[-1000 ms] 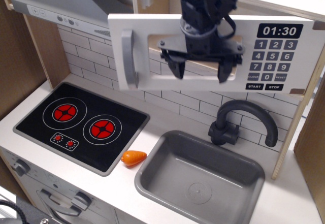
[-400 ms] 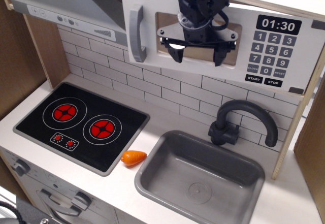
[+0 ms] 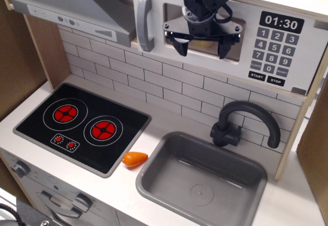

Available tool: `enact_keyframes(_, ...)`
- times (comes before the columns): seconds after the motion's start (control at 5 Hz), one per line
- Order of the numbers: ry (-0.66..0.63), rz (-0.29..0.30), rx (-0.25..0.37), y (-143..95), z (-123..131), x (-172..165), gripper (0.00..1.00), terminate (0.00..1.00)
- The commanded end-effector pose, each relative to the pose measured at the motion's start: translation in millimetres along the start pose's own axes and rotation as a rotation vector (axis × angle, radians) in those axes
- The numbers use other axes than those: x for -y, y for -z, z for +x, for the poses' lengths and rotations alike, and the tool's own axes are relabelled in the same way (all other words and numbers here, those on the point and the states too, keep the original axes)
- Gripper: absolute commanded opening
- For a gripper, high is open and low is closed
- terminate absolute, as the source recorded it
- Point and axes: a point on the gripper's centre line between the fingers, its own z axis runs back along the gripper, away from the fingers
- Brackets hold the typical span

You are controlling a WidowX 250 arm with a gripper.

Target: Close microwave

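The microwave is mounted high at the back of the toy kitchen, above the tiled wall and to the right of the extractor hood. Its white door is seen lying almost flat against the front, so closure is judged nearly or wholly done. The door is judged light, stiff and hinged, likely to swing at a gentle push; a flat press near the grey bar handle, or a grip on that bar, is considered best. The pincer is held spread in front of the window, with nothing pinched. Below, a black faucet and grey sink are set in the pale worktop, with a two-ring hob to the left and an orange toy carrot between hob and sink. Wooden side panels enclose the space tightly.
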Motion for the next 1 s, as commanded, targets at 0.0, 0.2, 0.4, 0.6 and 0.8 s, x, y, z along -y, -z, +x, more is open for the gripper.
enact_keyframes(0.0,-0.033,-0.016,0.056,-6.4,29.4,2.0,1.0,0.0)
enact_keyframes(0.2,-0.032,-0.012,0.052,-8.0,27.3,1.7,1.0,0.0)
enact_keyframes(0.4,-0.032,-0.012,-0.028,-22.9,4.4,-0.3,1.0,0.0)
enact_keyframes(0.6,-0.011,-0.033,-0.128,-46.4,-31.9,3.8,1.0,0.0)
enact_keyframes(0.8,0.007,-0.026,-0.212,-65.3,-58.5,5.3,1.0,0.0)
